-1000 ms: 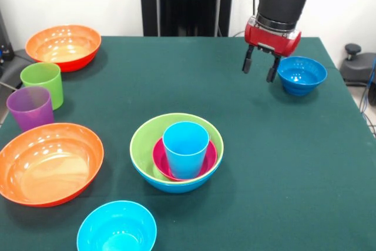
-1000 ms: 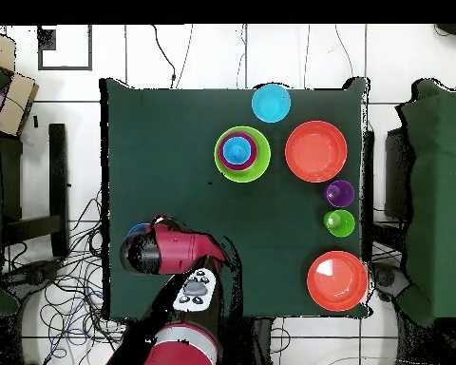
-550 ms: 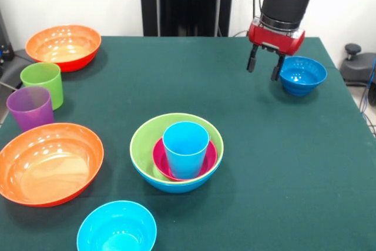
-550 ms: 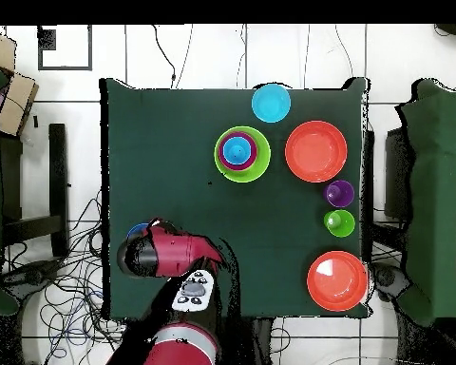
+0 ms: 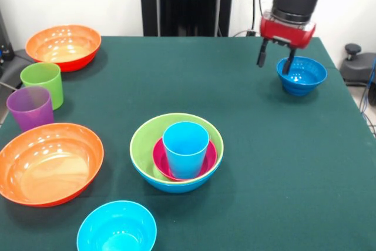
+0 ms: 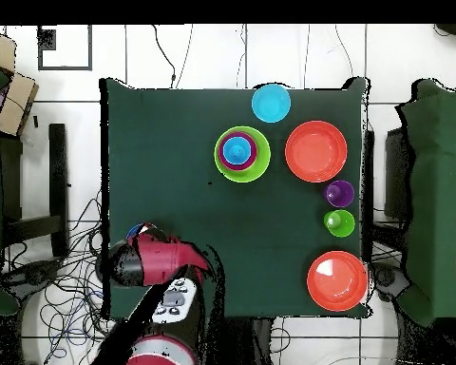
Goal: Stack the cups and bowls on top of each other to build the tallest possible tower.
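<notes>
My gripper (image 5: 275, 63) is open and hangs at the left rim of the small dark blue bowl (image 5: 302, 76), with one finger over the bowl's inside and the other outside the rim. In the overhead view the arm (image 6: 151, 261) covers nearly all of that bowl (image 6: 137, 230). The tower (image 5: 144, 136) stands mid-table: a lime green bowl nested in a large blue bowl (image 5: 176, 185), holding a magenta small bowl (image 5: 161, 166) and, upright in it, the light blue cup (image 5: 185, 147). Above, the tower (image 6: 241, 154) shows the same nesting.
Two orange bowls sit on the left, one far (image 5: 63, 45) and one near (image 5: 49, 163). Between them stand the lime green cup (image 5: 42, 83) and the purple cup (image 5: 30, 107). A cyan small bowl (image 5: 116, 227) lies at the front edge.
The gripper has moved right and slightly away from the camera, from beside the dark blue bowl to straddling its left rim. Nothing else on the table has moved.
</notes>
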